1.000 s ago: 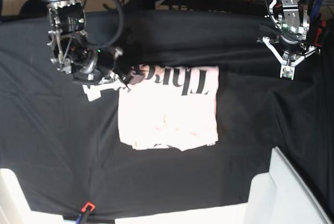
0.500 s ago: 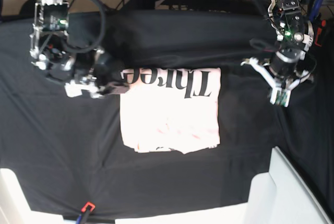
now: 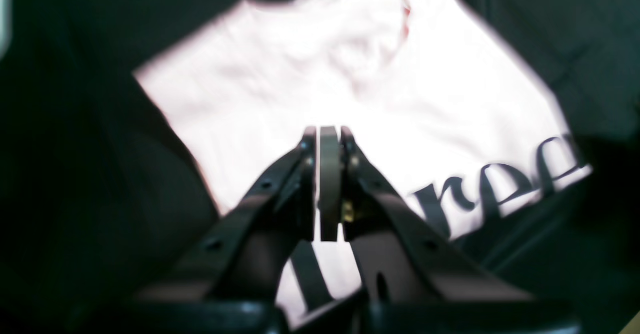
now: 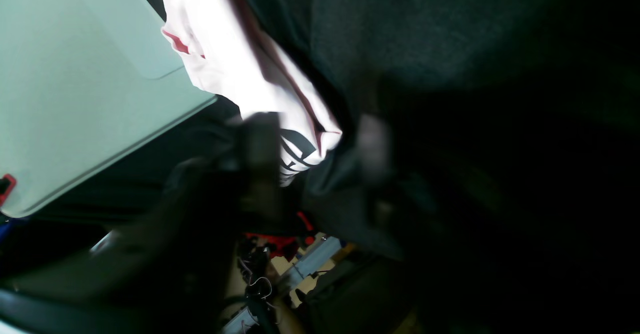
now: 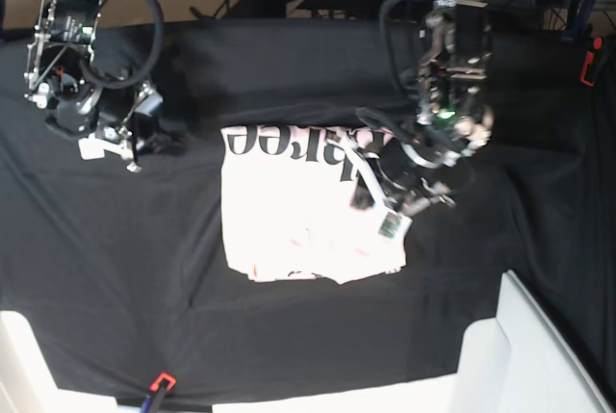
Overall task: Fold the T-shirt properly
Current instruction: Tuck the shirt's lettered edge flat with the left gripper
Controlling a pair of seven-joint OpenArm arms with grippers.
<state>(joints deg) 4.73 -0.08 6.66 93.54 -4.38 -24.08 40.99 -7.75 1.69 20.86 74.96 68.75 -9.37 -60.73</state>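
Observation:
The pale pink T-shirt (image 5: 308, 211) lies folded into a rectangle in the middle of the black cloth, with black lettering along its far edge. It also shows in the left wrist view (image 3: 310, 73) and the right wrist view (image 4: 235, 68). My left gripper (image 5: 385, 220) hangs over the shirt's right part. In the left wrist view the left gripper (image 3: 330, 133) is shut, with nothing between its jaws. My right gripper (image 5: 111, 151) is left of the shirt and apart from it. In the right wrist view the right gripper (image 4: 315, 146) is open and empty.
The black table cloth (image 5: 125, 269) covers the table. A white bin (image 5: 539, 355) stands at the front right and another (image 5: 19, 355) at the front left. A small red and black tool (image 5: 159, 384) lies by the front edge. Cables run along the back.
My left arm has swung in from the right side to above the shirt's right part. My right arm has drawn back left, away from the shirt's far left corner.

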